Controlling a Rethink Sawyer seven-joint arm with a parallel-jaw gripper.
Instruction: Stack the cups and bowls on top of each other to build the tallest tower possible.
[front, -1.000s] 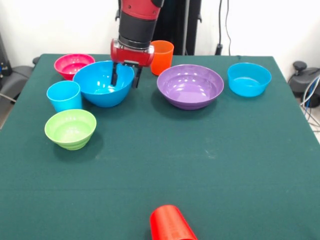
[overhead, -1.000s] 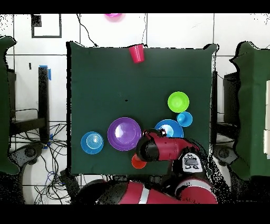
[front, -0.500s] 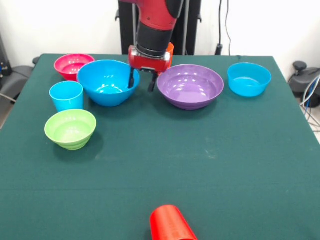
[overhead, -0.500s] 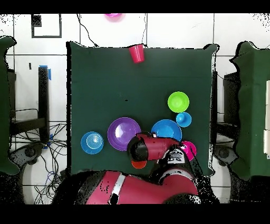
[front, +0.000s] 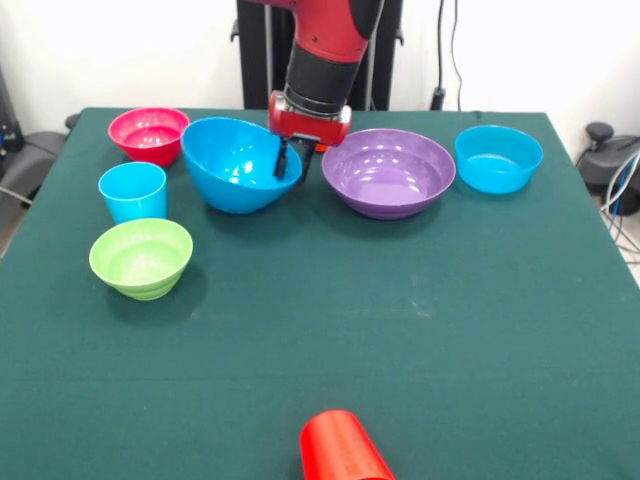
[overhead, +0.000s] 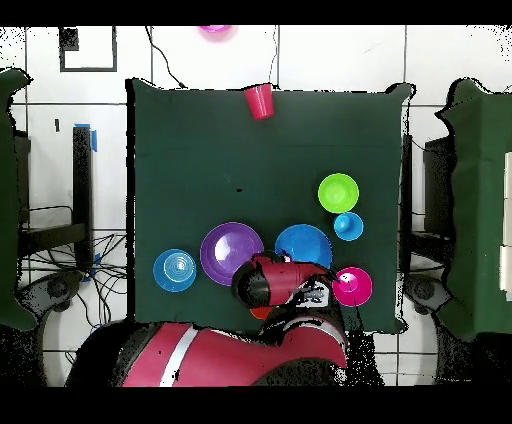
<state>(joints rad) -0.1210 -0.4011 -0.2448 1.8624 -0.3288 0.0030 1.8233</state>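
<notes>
Gripper (front: 293, 167): closed on the rim of the large blue bowl (front: 237, 163), one finger inside and one outside, at the side nearest the purple bowl (front: 388, 171).
Blue bowl: tilted, its gripped side lowered; whether its base is clear of the counter (front: 400, 320) is hard to judge from the front view.
Purple bowl: upright, just beside the gripped bowl, apparently the base meant for nesting.
Step in hand: the blue bowl is judged to be on its way to the purple bowl.
Advice: the bowl should be lifted clear of the purple rim, centred above it, levelled, then lowered and released only once seated.
Risk: a rim pinch allows swinging; a rim-to-rim knock could shove the purple bowl.
Others: small blue bowl (front: 498, 157), pink bowl (front: 147, 131), light blue cup (front: 131, 191), green bowl (front: 141, 257) and fallen red cup (front: 343, 447) are left unstacked.
</notes>
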